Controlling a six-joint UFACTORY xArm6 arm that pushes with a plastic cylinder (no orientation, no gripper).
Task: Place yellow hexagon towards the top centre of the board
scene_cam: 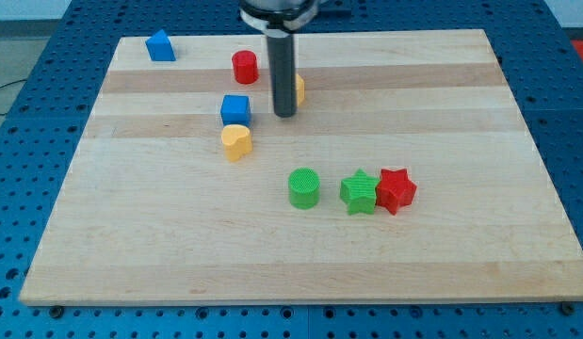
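We carry no gripper, so there is nothing to open, close or clasp; our arm ends in a straight dark rod. Our tip (284, 115) rests on the wooden board (442, 254) in its upper middle, just left of the yellow hexagon (299, 89). The rod hides most of that block; only a yellow sliver shows at the rod's right edge, and we cannot tell whether tip and block touch. The hexagon sits a little below the board's top edge, near its centre.

The board is pale wood in lengthwise strips with visible grain. It lies on a blue perforated table (27, 188).

The blocks look like ridged moulded plastic:
- Blue triangular block (160, 46): near the top-left corner.
- Red cylinder (245, 67): left of the rod.
- Blue cube (235, 110): below the red cylinder, touching or just above a yellow heart-like block (236, 142).
- Green cylinder (303, 187), green star (360, 193), red star (396, 191): a row below the board's centre, the two stars touching.
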